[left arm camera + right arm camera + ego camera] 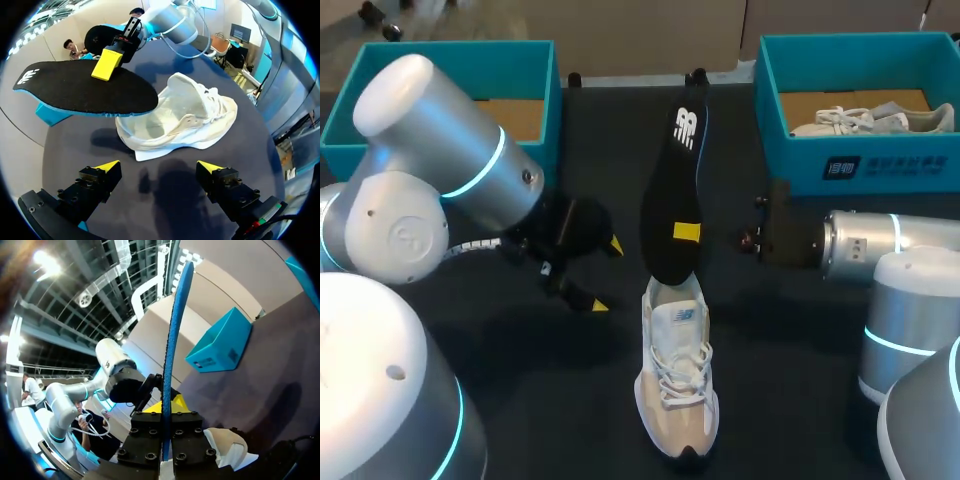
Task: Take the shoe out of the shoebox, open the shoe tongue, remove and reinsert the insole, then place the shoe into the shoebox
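A white and beige sneaker [676, 378] lies on the dark table, its heel opening facing the far side. Just above that opening hangs the black insole [672, 190] with a blue underside, and my right gripper [687, 233] is shut on its toe half. My left gripper [603, 275] stands open to the left of the shoe, touching nothing. In the left wrist view the sneaker [185, 117] stands upright ahead of my open left gripper [159, 167], with the insole [85, 90] held over it by the right gripper [106, 65]. Edge-on, the insole [172, 340] rises from my shut right gripper [165, 407].
A teal shoebox [535, 75] stands at the back left, partly hidden by my left arm. A second teal shoebox [865, 165] at the back right holds another pale sneaker [875, 120]. My right arm [865, 245] lies across the table's right side.
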You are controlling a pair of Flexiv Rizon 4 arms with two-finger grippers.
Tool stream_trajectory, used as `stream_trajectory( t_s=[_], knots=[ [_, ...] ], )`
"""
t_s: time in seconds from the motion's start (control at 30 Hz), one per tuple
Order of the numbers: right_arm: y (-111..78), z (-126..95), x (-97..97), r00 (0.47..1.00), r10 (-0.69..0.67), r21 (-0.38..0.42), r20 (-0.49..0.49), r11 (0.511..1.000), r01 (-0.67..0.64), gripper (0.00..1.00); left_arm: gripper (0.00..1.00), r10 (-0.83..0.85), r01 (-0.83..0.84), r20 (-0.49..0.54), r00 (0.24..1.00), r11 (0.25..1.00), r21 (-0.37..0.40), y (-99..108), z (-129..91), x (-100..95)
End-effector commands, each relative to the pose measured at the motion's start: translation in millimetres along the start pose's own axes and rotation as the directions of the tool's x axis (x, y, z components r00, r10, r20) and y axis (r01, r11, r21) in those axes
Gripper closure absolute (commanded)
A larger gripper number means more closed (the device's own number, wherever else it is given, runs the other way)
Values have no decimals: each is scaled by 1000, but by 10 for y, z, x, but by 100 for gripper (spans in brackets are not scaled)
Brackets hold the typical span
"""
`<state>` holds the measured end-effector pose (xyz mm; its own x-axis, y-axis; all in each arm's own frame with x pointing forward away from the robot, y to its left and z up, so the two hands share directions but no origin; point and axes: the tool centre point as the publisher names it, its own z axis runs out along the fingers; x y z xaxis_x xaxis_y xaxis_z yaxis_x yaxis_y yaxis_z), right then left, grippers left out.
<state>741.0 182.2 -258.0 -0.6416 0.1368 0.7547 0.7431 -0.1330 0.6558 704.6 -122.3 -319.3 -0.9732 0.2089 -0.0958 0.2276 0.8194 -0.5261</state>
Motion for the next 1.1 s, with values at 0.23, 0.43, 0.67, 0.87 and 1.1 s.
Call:
stream_trajectory(
  t_s=[0.23,0.43,0.67,0.87,1.1],
  knots=[
    [-166,-62,-222,998,-63,-48,-9,997,62,100,0,-92,92,21,996,996,15,61,392,7],
    [-184,-86,-275,997,-71,-69,-9,995,71,100,0,-105,105,33,994,994,5,-26,372,-3],
    [-184,-86,-275,997,-71,-69,-9,995,71,100,0,-105,105,33,994,994,5,-26,372,-3],
    [-238,-118,-290,996,-84,-84,-12,993,82,100,0,-122,123,41,992,992,-23,-33,487,37],
    [-247,-149,-268,994,-108,-106,-8,989,106,100,0,-132,133,40,990,991,-24,-6,546,19]
  ],
)
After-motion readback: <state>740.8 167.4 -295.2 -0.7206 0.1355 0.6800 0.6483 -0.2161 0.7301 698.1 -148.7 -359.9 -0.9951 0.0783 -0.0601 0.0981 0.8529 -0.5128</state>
